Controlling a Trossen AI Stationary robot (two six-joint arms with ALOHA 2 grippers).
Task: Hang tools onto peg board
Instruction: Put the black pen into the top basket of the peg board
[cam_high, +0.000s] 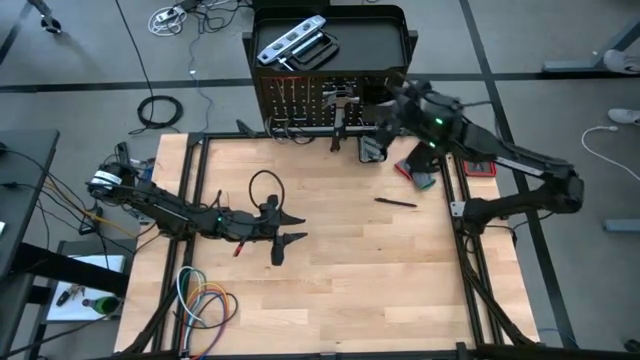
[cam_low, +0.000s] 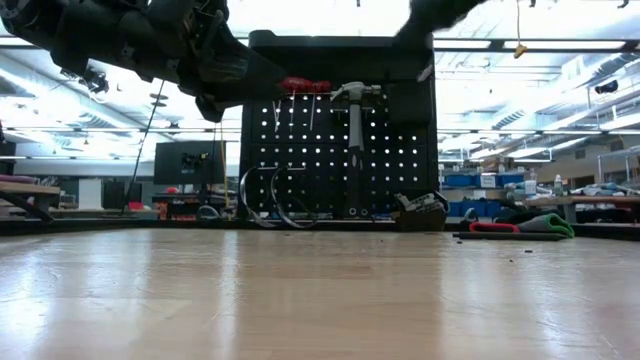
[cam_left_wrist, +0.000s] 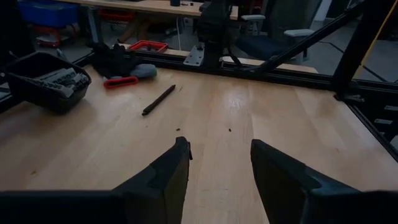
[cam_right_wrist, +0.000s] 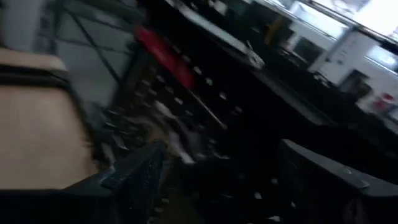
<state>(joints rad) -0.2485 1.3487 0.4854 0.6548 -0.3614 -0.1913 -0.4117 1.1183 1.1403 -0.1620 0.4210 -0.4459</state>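
Note:
The black peg board (cam_low: 340, 150) stands at the table's far edge, and a silver level (cam_high: 290, 42) lies in its top tray. A hammer (cam_low: 355, 125) and red-handled screwdrivers (cam_low: 305, 86) hang from the board; curved black pieces (cam_low: 272, 200) hang lower down. A thin dark pen (cam_high: 396, 202) lies flat on the table. My right gripper (cam_right_wrist: 224, 180) is open and raised close in front of the board's upper right part (cam_high: 385, 92). My left gripper (cam_left_wrist: 219, 168) is open and empty, hovering over the table's left middle (cam_high: 285, 232).
A small black box (cam_high: 372, 148) sits below the board. Red and green items (cam_high: 420, 172) lie near the table's far right. Coiled coloured cables (cam_high: 205, 300) sit at the near left. A black cable loop (cam_high: 265, 185) lies by the left arm.

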